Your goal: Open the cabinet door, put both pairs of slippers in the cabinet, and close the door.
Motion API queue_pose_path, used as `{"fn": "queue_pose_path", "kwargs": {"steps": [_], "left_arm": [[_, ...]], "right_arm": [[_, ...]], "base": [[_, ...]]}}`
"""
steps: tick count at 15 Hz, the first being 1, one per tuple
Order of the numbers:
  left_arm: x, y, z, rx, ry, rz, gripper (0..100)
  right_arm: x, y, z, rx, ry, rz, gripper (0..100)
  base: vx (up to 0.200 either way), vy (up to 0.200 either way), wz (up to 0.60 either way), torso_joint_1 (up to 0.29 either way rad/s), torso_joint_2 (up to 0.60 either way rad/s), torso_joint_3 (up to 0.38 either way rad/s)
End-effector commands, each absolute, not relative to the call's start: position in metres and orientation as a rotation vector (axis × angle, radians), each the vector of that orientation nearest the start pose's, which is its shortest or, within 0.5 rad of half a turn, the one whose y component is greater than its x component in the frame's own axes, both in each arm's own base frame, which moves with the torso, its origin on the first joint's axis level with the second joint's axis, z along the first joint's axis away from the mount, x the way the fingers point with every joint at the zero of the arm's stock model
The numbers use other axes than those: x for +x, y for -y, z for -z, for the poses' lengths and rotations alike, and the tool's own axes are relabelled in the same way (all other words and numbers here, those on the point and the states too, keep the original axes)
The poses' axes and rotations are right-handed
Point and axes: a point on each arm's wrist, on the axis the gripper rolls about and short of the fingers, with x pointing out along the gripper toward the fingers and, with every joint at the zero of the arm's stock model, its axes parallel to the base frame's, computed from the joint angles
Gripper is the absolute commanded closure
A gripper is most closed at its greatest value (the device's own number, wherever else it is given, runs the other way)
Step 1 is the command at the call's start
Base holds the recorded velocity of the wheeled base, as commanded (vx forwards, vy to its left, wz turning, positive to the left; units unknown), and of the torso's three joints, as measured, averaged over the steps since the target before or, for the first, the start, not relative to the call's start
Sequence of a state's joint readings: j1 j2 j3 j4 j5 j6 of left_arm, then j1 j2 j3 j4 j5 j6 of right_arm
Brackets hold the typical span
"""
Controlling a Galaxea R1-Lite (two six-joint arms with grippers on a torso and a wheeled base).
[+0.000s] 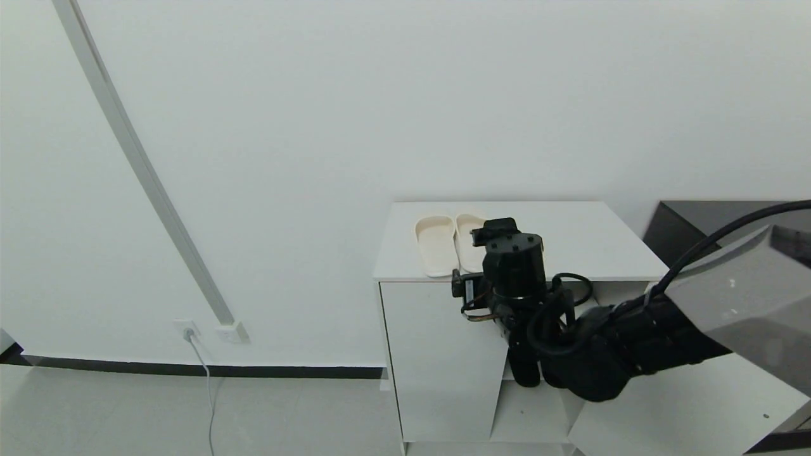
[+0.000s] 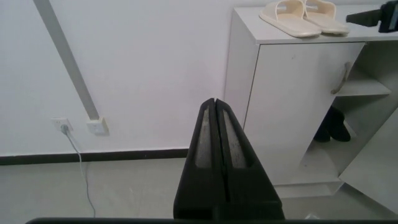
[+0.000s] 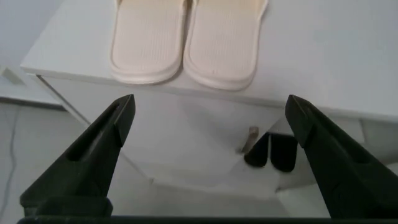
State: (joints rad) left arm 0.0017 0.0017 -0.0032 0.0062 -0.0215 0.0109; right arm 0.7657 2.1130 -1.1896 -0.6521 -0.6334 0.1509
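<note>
A cream pair of slippers (image 1: 448,244) (image 2: 303,14) (image 3: 186,38) lies on the left part of the white cabinet's top (image 1: 583,240). My right gripper (image 1: 493,231) (image 3: 208,102) hangs open just in front of and above the top's front edge, facing this pair, with nothing between its fingers (image 3: 118,118). A black pair of slippers (image 2: 334,124) (image 3: 271,151) stands inside the cabinet on the lower shelf. The cabinet's right door (image 1: 684,405) stands swung open; the left door (image 1: 443,354) with its handle (image 2: 341,78) is closed. My left gripper (image 2: 215,106) is shut on nothing, left of the cabinet.
A white wall backs the cabinet. A slanted cable duct (image 1: 139,164) runs down to a socket (image 1: 187,329) with a cable trailing onto the floor (image 1: 127,411). A dark unit (image 1: 690,221) stands right of the cabinet.
</note>
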Motion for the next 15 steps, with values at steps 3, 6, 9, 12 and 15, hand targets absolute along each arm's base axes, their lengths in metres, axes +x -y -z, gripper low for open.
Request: {"fn": "queue_pose_path", "kwargs": {"steps": [3,6,9,12,15], "left_arm": [[-0.023,0.001,-0.076,0.011,-0.004,0.02,100],[-0.023,0.001,-0.076,0.008,-0.006,0.021,100],[-0.023,0.001,-0.076,0.008,-0.006,0.021,100],[-0.023,0.001,-0.076,0.008,-0.008,0.022,100],[-0.023,0.001,-0.076,0.008,-0.008,0.022,100]], "right_arm": [[0.307,-0.28,-0.193,0.129,-0.256,-0.097,0],[0.306,-0.283,-0.189,0.123,-0.266,-0.103,0],[0.304,-0.287,-0.182,0.11,-0.28,-0.11,0],[0.296,-0.296,-0.163,0.086,-0.323,-0.128,0],[0.297,-0.303,-0.146,0.081,-0.355,-0.13,0]], "base": [[0.0,0.0,0.0,0.0,0.0,0.0],[0.2,0.0,0.0,-0.004,0.0,-0.001],[0.2,0.0,0.0,0.007,0.0,0.001],[0.2,0.0,0.0,0.009,0.0,0.001],[0.133,0.0,0.0,0.0,0.0,0.003]]}}
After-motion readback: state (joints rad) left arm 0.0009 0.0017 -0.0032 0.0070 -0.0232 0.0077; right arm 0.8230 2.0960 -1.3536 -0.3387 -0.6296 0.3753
